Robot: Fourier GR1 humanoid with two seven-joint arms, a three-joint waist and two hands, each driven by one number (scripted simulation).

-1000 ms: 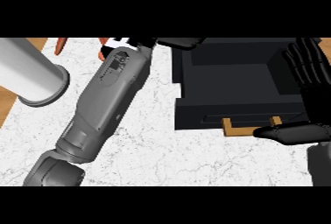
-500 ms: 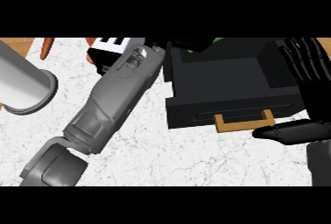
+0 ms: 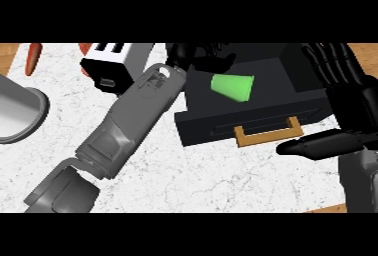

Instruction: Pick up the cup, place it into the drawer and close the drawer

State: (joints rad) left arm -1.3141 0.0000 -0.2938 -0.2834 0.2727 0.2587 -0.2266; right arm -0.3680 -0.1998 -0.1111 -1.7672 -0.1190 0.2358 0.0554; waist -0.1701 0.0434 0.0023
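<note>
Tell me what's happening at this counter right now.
The green cup lies on its side inside the open black drawer. The robot's left hand is above the drawer's far edge, just beyond the cup, not holding it. The right hand rests open at the drawer's right side, thumb near the tan handle. The drawer hasn't been pushed shut yet.

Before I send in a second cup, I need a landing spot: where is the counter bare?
Bare marble lies below the black drawer and its wooden handle, between the left forearm and the right hand. The strip between the grey pot and toaster is crowded.
</note>
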